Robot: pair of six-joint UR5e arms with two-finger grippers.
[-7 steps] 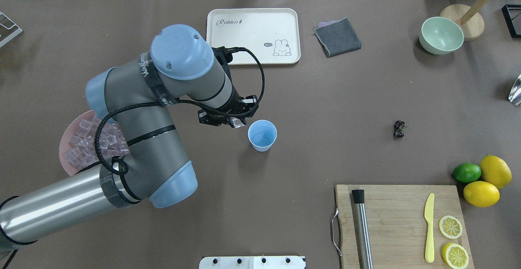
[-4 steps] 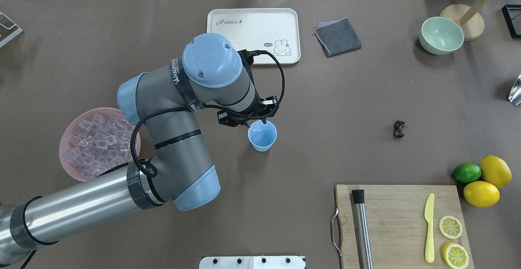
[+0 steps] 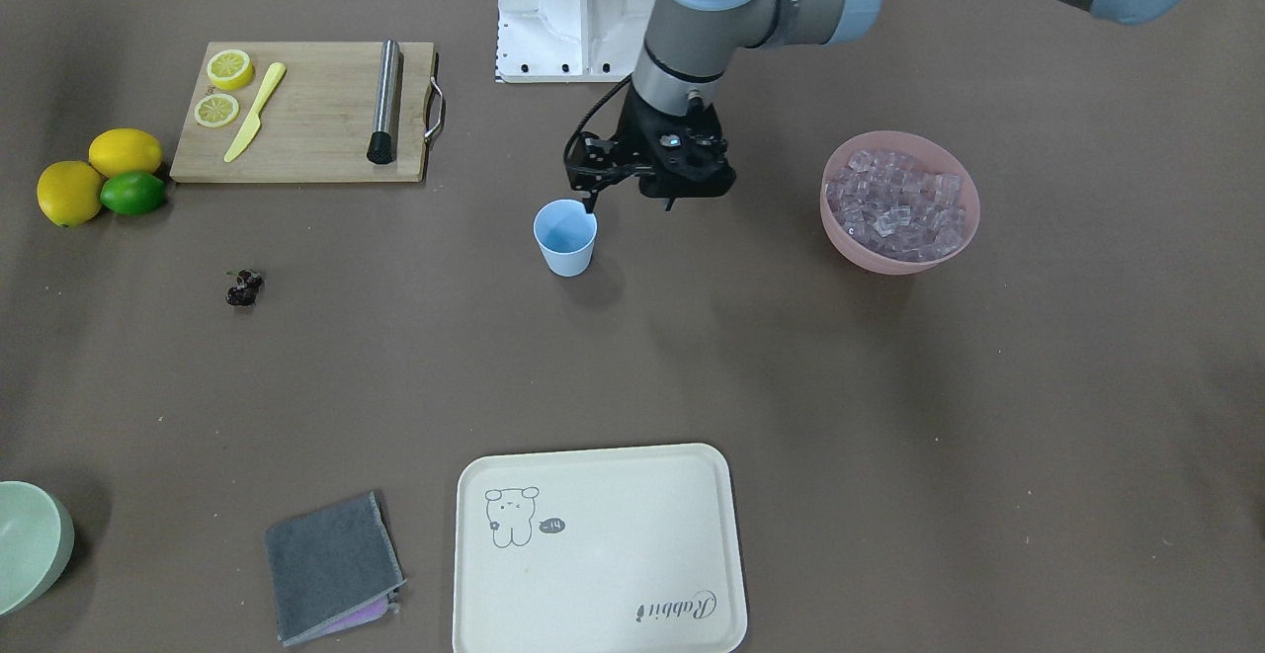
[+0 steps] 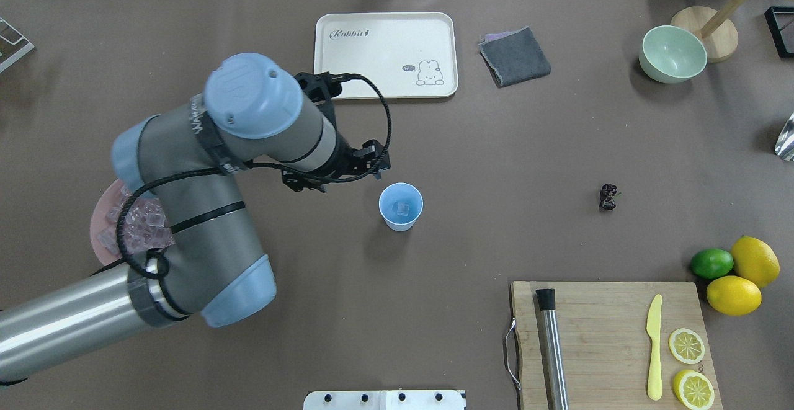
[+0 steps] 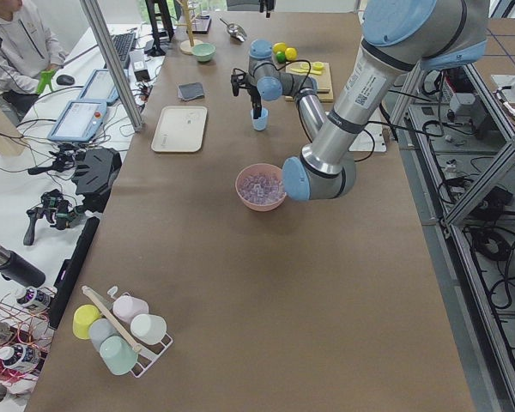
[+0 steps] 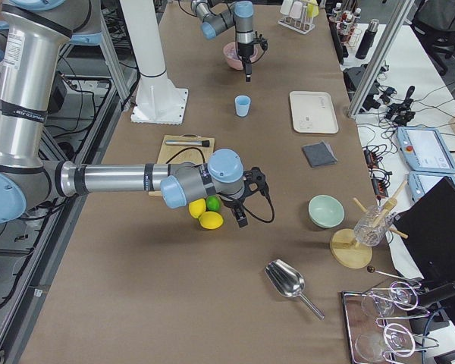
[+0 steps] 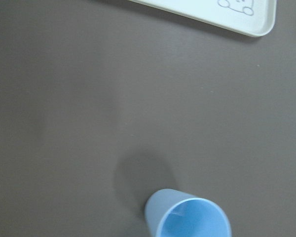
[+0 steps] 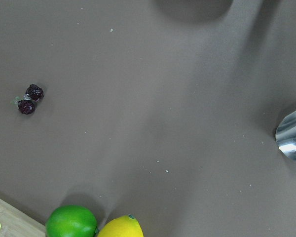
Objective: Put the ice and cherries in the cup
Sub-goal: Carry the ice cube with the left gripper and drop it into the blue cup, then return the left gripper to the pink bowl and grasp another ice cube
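The light-blue cup stands upright mid-table, with one clear ice cube inside it. It also shows in the front view and at the bottom of the left wrist view. My left gripper is open and empty, just beside the cup on the pink bowl's side. More ice fills the pink bowl. The cherries lie on the table far to the cup's right, and show in the right wrist view. My right gripper hovers near the lemons; it is open.
A cream tray and a grey cloth lie at the far side. A pale green bowl is at the far right. A cutting board holds a knife, lemon slices and a steel rod. Lemons and a lime sit beside it.
My left gripper carried an ice cube over the cup, let it go into the cup, and has drawn back to the left toward the pink bowl.
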